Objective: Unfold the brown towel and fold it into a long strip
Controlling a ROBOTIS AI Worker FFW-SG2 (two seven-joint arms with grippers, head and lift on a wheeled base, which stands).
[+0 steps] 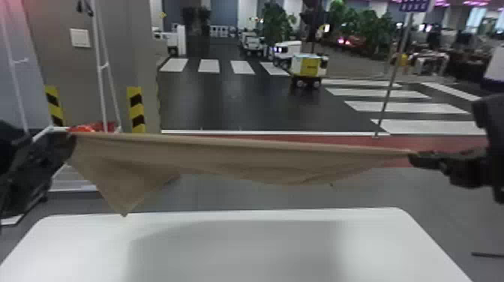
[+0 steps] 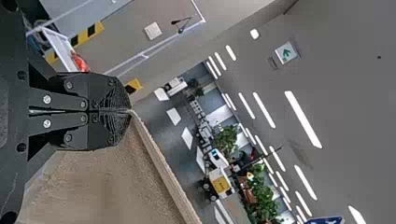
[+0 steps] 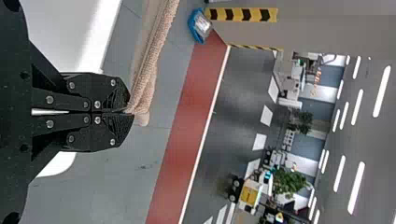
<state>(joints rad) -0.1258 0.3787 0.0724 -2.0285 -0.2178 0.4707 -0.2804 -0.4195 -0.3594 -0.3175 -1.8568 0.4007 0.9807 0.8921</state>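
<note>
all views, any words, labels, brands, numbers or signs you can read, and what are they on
Blue sign on the pole: white marks, too blurred to read.
Yellow panel on the wheeled vehicle: dark mark, too small to read.
Overhead sign: green arrow, no readable word.
Brown towel: no print visible.

Counter (image 1: pixel 67 251): white, flat-topped, stretched across the low part of the head view
Far edge (image 1: pixel 262 213): nearly straight, running from side to side
Far corners: both rounded off
Sides: slanting outward toward the near end
Shadow (image 1: pixel 240 249): soft and grey, lying over the middle, brighter white on either side of it
</note>
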